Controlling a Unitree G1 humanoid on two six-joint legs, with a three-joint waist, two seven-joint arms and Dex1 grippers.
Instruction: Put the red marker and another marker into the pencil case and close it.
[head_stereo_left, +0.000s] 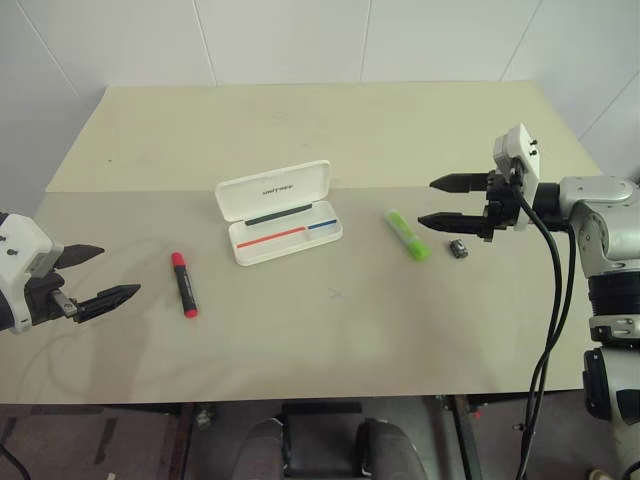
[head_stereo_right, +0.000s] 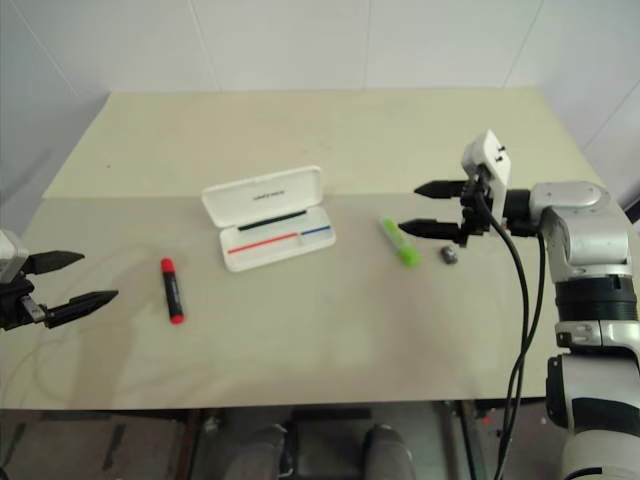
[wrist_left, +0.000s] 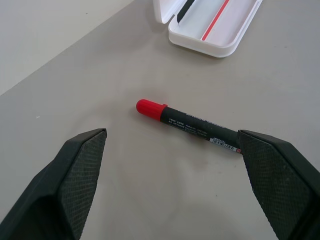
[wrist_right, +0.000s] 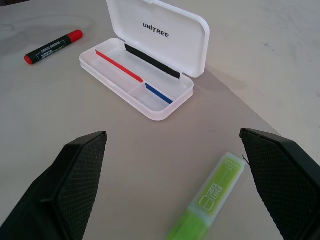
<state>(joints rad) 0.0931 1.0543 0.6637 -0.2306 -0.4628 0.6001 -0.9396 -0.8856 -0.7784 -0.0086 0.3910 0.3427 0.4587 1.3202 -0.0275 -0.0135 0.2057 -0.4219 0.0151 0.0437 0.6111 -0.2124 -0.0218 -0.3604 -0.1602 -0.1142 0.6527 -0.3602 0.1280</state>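
Note:
The red marker (head_stereo_left: 184, 284), red at both ends with a black middle, lies on the table left of the pencil case (head_stereo_left: 279, 212). That white case stands open, lid tilted back, with red, blue and dark lines inside. The lime-green marker (head_stereo_left: 407, 235) lies to the case's right. My left gripper (head_stereo_left: 98, 275) hovers open to the left of the red marker, which sits just ahead of its fingers (wrist_left: 187, 124). My right gripper (head_stereo_left: 445, 202) is open too, raised above the table a little right of the green marker (wrist_right: 210, 199).
A small dark grey block (head_stereo_left: 458, 248) rests just right of the green marker, below my right gripper. The beige table (head_stereo_left: 330, 330) ends at a near edge low in the head views. White walls stand behind and at both sides.

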